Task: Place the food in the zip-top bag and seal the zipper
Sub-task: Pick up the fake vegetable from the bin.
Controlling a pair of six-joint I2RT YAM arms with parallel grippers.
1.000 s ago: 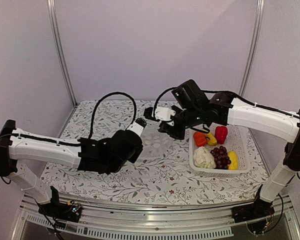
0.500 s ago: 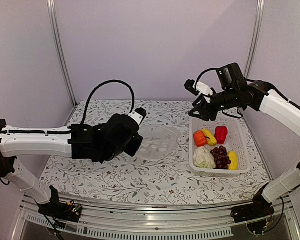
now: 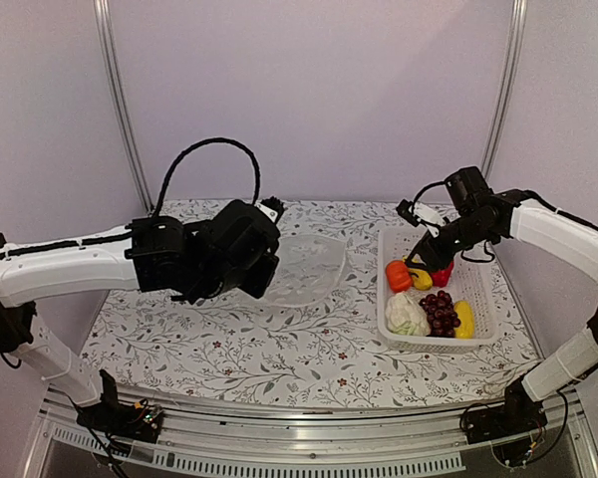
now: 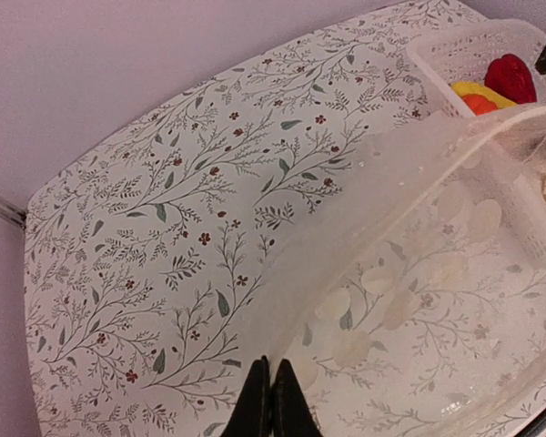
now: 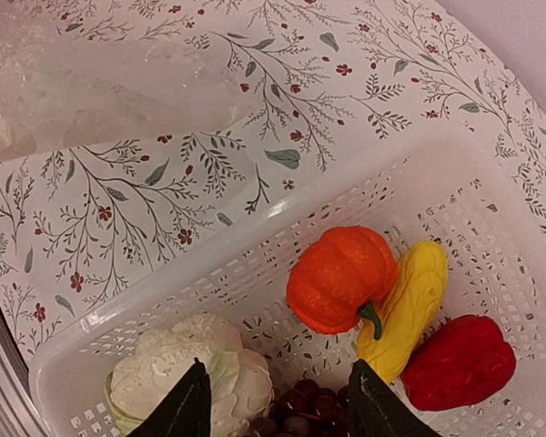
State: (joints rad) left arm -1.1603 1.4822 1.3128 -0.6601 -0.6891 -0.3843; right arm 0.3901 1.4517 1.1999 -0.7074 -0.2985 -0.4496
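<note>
Floral-print table (image 3: 179,339), lilac walls (image 3: 309,100). Left wrist view alone shows left gripper (image 4: 271,401) jaws pinched on zip-top bag (image 4: 419,273); right gripper (image 5: 275,382) jaws spread over basket (image 5: 209,273).

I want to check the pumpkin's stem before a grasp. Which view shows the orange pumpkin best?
Right wrist: the orange pumpkin lies whole in the basket, green stem visible, against a yellow piece. Top external shows it small, beside the right gripper. Left wrist shows only an orange sliver behind the zip-top bag.
</note>
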